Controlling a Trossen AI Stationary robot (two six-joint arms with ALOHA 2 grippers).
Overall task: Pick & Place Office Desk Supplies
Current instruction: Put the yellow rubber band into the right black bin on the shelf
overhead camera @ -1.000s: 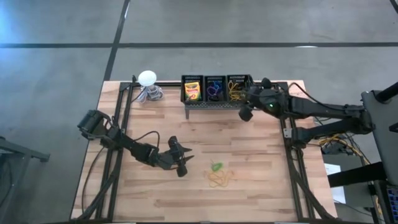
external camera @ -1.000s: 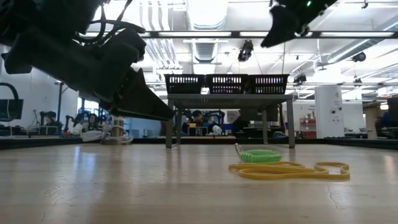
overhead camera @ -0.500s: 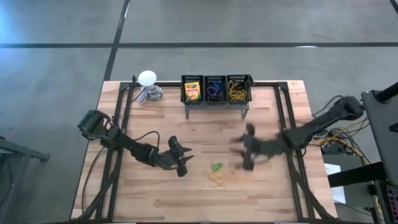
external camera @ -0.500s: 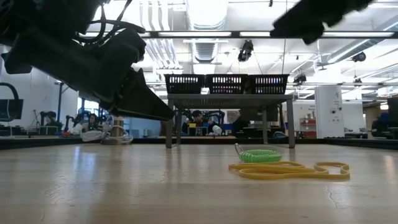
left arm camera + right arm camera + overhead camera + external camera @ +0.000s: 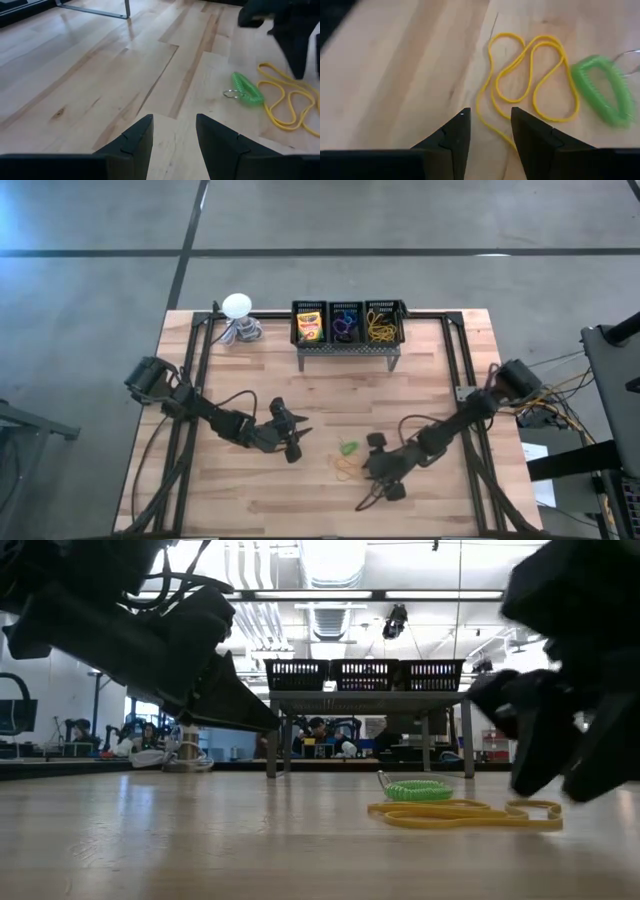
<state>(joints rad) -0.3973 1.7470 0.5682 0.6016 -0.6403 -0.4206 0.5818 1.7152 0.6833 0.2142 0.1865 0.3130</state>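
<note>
Bright, even light falls from long ceiling strip lamps [image 5: 330, 595], seen glowing in the low view, where they wash out to white. The pale wooden plank table [image 5: 240, 490] shows soft sheen, with a glare streak near its far edge in the left wrist view. Shadows are faint and diffuse. The dark right gripper [image 5: 560, 740] looms large and smeared with motion blur in the low view, and is blurred again in the left wrist view. The fuzzy green coiled elastic ring [image 5: 600, 95] looks soft-edged in the right wrist view.
</note>
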